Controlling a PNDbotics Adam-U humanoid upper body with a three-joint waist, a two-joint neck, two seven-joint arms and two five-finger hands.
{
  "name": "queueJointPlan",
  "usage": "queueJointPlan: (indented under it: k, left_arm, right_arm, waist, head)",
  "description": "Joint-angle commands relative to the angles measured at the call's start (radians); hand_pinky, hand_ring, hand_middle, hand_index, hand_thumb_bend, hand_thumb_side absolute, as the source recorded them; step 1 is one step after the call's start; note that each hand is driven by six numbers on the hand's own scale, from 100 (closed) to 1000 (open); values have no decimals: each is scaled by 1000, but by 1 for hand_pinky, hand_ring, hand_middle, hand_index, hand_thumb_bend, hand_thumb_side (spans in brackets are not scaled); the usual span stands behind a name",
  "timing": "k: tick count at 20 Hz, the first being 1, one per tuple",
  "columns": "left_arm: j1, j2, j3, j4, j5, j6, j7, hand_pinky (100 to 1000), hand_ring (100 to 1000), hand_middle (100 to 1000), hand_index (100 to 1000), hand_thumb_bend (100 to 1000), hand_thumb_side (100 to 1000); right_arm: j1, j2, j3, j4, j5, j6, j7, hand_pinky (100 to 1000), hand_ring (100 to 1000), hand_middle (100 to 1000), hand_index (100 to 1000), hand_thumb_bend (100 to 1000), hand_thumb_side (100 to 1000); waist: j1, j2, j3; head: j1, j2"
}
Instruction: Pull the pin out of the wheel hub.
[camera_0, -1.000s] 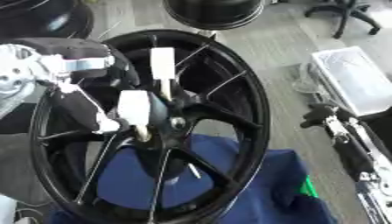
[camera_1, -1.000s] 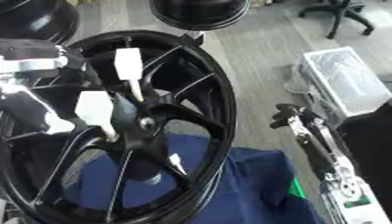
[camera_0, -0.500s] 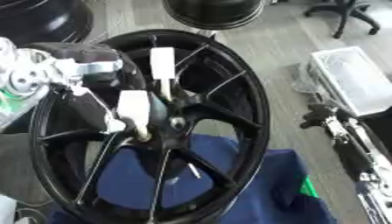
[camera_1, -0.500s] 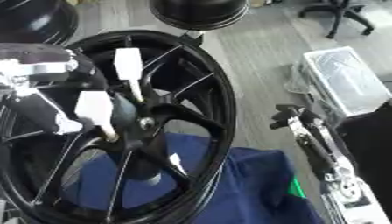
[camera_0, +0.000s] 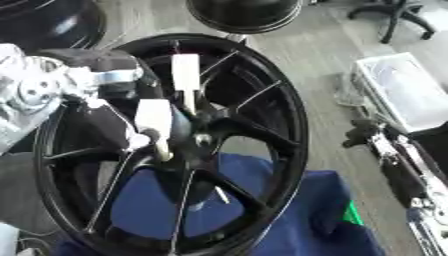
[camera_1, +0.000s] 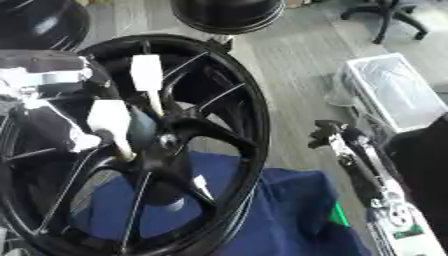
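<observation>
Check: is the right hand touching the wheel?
Apart. In the right eye view the right hand hangs over the grey floor, a clear strip of floor between it and the rim of the wheel.

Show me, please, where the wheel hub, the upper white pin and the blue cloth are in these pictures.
wheel hub (camera_0: 203, 137): left eye view, its centre.
upper white pin (camera_0: 185, 75): left eye view, its wide white head.
blue cloth (camera_1: 293, 210): right eye view, a bare fold.
</observation>
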Motion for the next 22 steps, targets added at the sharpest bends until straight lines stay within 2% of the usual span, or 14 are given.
queueJointPlan:
  k: [1,7,10,17,22]
  left_arm:
    - [-21,27,22,-26,-9,53,-63,805,767,653,403,182,255]
    - [-29,54,61,-82,-13,51,-29,792,752,634,346,100,250]
    - [-26,75,98,-124,8,61,-4,789,746,628,343,100,242]
    - [6,196,280,-303,164,116,59,785,733,621,335,100,244]
    - [102,321,434,-389,265,143,181,782,723,614,330,100,254]
  right_arm:
    - [-1,-21,-3,-15,6,-2,2,974,623,603,753,100,696]
    - [2,-20,-2,-15,13,0,3,973,623,603,753,100,698]
    - [3,-19,-3,-15,15,0,1,973,623,603,753,100,698]
    - [6,-16,-7,-15,19,-1,-4,973,623,604,753,100,696]
    - [7,-14,-13,-15,21,-6,-10,973,623,604,754,100,693]
  waist:
    - [-4,-14,0]
    - [-3,-16,3]
    - [-4,-16,5]
    - [-3,-15,15]
    - [-1,-13,22]
  head:
    - [1,3]
    - [-1,5]
    - [-3,6]
    - [-9,8]
    - [-13,7]
